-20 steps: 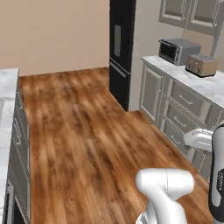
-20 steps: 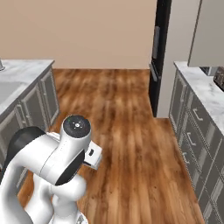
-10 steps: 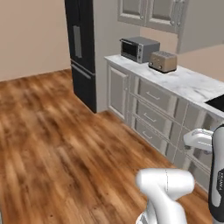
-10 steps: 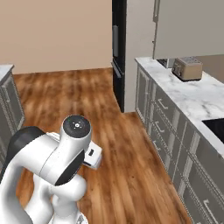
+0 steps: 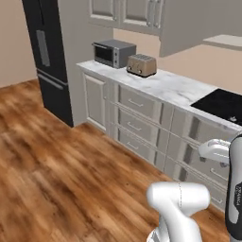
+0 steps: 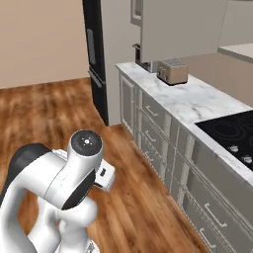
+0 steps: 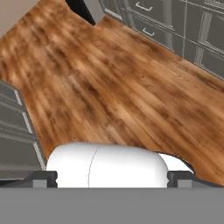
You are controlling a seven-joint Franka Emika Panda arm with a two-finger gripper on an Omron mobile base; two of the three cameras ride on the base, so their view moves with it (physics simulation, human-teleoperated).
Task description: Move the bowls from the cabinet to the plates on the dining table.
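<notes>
Beige-grey cabinet (image 5: pixel 130 12) high and well apart from tool (image 7: pixel 112 179), apparently spread wide.

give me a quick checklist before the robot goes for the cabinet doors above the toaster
1. Wall cabinet in view, doors shut: ok, but they need opening first.
2. Bowls visible: cannot tell, doors hide the inside.
3. Gripper free: ok, fingertips far apart, nothing between them.
4. Counter below the cabinet: not ok for a low swing, toaster and microwave stand there.
5. Floor towards the counter: ok, bare wood.
</notes>
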